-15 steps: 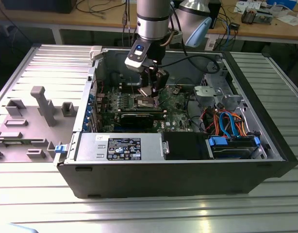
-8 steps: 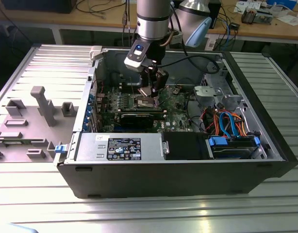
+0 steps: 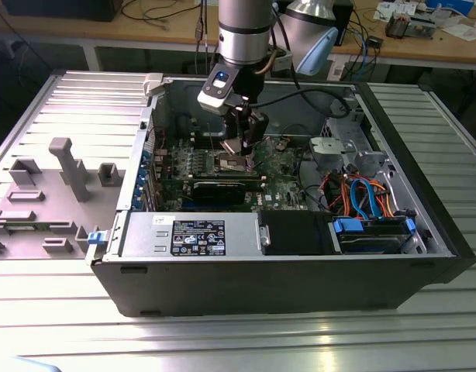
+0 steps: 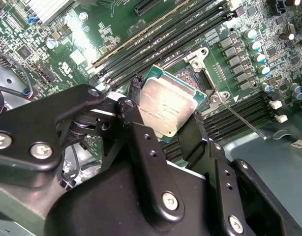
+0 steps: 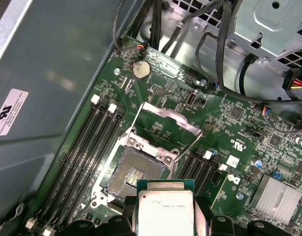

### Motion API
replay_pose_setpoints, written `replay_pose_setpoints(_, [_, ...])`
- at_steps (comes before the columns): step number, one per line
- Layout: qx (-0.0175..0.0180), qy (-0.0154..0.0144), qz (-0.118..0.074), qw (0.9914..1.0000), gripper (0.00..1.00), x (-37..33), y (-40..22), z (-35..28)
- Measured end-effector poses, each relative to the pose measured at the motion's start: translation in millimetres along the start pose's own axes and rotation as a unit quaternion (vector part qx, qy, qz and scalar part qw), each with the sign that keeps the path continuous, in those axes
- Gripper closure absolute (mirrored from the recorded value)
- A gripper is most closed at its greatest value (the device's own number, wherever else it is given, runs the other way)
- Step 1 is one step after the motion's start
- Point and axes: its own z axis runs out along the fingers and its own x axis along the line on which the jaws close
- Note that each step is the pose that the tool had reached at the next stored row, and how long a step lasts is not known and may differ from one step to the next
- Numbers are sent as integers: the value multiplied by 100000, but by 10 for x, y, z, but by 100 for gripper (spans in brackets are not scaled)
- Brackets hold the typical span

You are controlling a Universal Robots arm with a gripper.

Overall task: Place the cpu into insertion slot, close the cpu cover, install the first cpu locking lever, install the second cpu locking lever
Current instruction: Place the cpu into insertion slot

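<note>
1. Over the motherboard's (image 5: 229,142) middle, the hand (image 4: 163,118) grips the cpu (image 4: 168,104) by two edges, hovering just beside the open insertion slot (image 5: 134,174).
2. Lowered tilted or offset, it could damage that slot.

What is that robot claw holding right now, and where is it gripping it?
The gripper holds the cpu, a flat silvery chip, pinched by two opposite edges between its black fingers, near the insertion slot.
</note>
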Motion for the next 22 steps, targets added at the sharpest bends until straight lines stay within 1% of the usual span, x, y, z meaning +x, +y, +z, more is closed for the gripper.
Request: replay_pose_setpoints(22, [158, 14, 2045, 99979, 45, 1, 0, 9])
